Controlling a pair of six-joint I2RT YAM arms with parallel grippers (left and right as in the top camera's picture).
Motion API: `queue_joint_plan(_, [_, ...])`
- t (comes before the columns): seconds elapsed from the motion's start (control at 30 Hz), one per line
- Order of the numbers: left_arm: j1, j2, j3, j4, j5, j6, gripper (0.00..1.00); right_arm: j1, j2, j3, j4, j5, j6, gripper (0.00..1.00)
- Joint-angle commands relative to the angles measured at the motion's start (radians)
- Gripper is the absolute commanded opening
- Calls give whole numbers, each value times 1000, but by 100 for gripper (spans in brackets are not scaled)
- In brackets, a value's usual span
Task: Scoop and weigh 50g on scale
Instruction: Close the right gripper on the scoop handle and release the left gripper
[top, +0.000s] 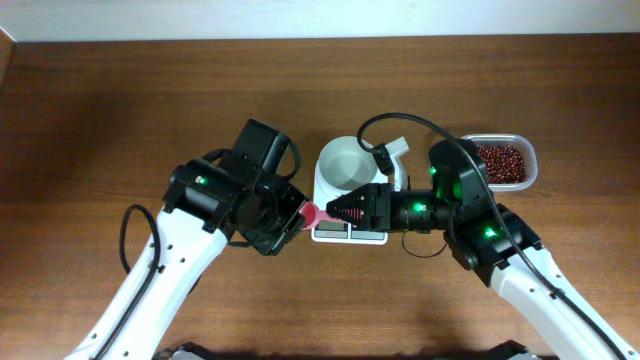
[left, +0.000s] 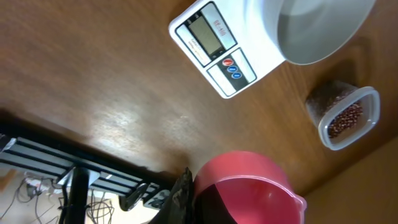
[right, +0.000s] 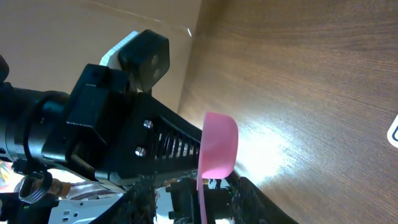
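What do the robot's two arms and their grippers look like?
The left arm and right arm have white tubular links joined by bulky black housings, which carry small green lights. Black cables loop off them. The left gripper and right gripper are black, with tapering fingers.

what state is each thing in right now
scale: upright, display too faint to read
bowl: on the scale, empty
tub: lidless, holding beans
beans: in the tub, none in the bowl
pink spoon: held in the air
left end effector: shut on the pink spoon
right end effector: at the spoon's handle, grip unclear
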Motion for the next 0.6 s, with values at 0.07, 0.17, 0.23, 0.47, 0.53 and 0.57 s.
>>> queue_joint_plan(0.07, [-5, 4, 10, -3, 3, 17, 0, 9, 3, 12, 3, 3, -7, 36])
queue_joint_plan(0.17, [-5, 4, 10, -3, 3, 17, 0, 9, 3, 12, 3, -23, -7, 31])
queue_joint_plan(0.23, [-5, 4, 10, -4, 3, 17, 0, 9, 3, 12, 3, -23, -7, 29])
queue_joint_plan(0.47, [-5, 4, 10, -4, -12, 17, 0, 9, 3, 12, 3, -56, -7, 26])
queue_joint_plan(0.53, [-5, 4, 10, -3, -16, 16, 0, 9, 3, 12, 2, -64, -7, 26])
queue_joint_plan(0.57, [-5, 4, 10, -3, -21, 16, 0, 9, 3, 12, 2, -64, -7, 26])
